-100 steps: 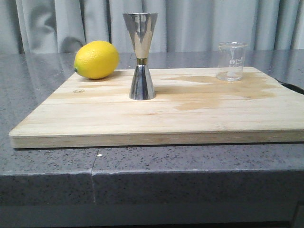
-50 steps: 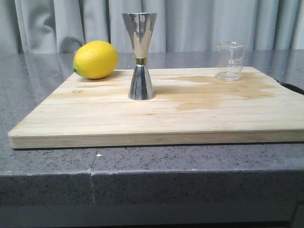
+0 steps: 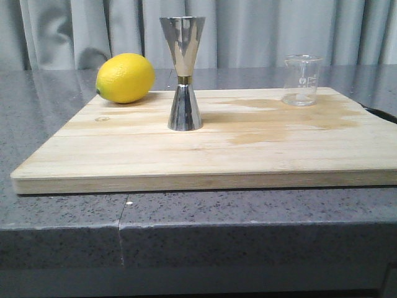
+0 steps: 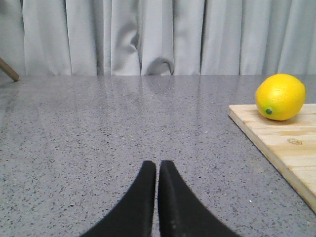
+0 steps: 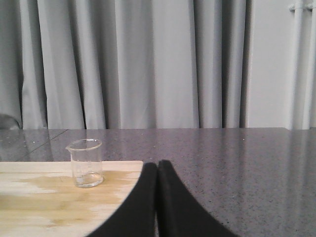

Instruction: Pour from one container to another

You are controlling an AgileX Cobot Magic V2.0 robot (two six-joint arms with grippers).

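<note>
At board's (image 3: 205, 167) far-right edge — beaker (image 3: 302, 81), upright.

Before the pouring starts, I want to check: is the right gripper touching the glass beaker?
Apart. In the right wrist view, the right gripper is shut and bare wooden board lies between it and the glass beaker.

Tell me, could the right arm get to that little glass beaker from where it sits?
Probably yes. In the right wrist view nothing stands between the right gripper and the glass beaker, which stands alone at a corner of the wooden board. The fingers are shut, so they would need to open first.
</note>
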